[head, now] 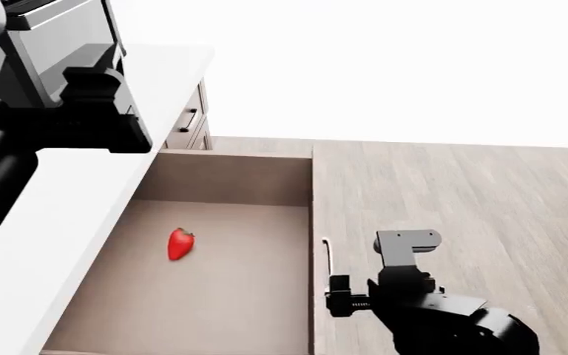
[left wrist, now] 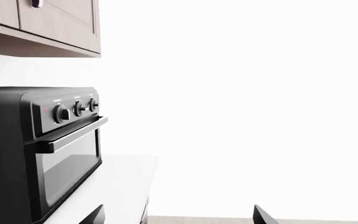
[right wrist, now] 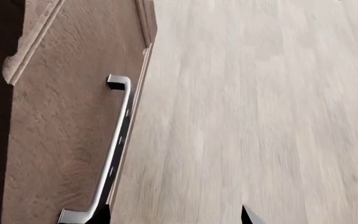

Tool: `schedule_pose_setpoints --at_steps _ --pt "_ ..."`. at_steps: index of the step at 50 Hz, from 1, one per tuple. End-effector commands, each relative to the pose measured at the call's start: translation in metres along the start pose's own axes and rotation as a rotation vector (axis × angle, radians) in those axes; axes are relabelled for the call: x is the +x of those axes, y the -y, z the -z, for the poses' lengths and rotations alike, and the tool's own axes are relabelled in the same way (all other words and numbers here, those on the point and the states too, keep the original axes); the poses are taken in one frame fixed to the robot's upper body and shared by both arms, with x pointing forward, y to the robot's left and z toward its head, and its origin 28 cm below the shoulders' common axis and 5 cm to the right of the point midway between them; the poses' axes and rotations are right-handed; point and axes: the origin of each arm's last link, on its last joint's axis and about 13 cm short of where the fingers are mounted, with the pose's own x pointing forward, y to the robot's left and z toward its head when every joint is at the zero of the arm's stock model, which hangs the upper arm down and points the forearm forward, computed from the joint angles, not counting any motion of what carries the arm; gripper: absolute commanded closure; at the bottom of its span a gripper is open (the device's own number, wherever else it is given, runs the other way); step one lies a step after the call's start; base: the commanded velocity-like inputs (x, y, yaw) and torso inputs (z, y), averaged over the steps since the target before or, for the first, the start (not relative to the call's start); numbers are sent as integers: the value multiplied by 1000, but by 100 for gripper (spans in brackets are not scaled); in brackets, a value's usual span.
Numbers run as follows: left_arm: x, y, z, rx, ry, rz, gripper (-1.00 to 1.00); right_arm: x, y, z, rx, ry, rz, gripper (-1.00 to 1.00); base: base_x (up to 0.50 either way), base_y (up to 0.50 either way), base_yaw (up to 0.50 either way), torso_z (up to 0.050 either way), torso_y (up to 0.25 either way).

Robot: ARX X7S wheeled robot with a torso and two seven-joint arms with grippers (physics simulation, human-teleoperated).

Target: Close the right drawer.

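The right drawer (head: 220, 177) stands pulled far out from under the white counter (head: 57, 222), its recessed-panel front (right wrist: 61, 116) facing the wood floor (head: 461, 200). A lone strawberry (head: 180, 243) lies on the drawer bottom. The right pincer (head: 339, 294) hangs just outside that front, close to the slim bar handle (right wrist: 113, 154), with the drawer box on its far side; whether it touches the handle or panel cannot be told. In the right wrist view only two dark fingertips (right wrist: 249, 216) show at the frame edge, set apart, so the right pincer reads as spread and holding nothing. The left pincer (left wrist: 175, 215) is raised beside the black toaster oven (left wrist: 39, 149) on the counter, its tips likewise spread and empty.

The step in hand appears to be the approach to the drawer front; closing has not begun. The next move likely calls for setting the right pincer flat against the panel or handle and pushing straight toward the cabinet, square to the front so the box does not skew.

Behind and beside the right pincer the floor gives open room. Ahead, the drawer's upper edge passes under the counter lip, and the narrower drawers (head: 190, 122) with curved handles sit beyond it.
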Motion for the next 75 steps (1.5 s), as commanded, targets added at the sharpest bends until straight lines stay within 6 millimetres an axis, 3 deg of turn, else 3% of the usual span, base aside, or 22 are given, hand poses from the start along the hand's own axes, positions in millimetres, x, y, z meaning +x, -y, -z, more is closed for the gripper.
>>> schedule_pose_setpoints --at_steps 1,50,75 --pt "0 0 -1 -2 0 -1 -100 16 -25 8 -44 -37 -45 -100 0 0 0 0 0" --pt "-1 -1 -1 -9 3 8 -100 65 -121 12 -134 -36 -189 -100 0 0 0 0 0" --pt "-1 -1 -2 -15 4 15 -100 54 -151 17 -162 37 -368 -100 0 0 0 0 0"
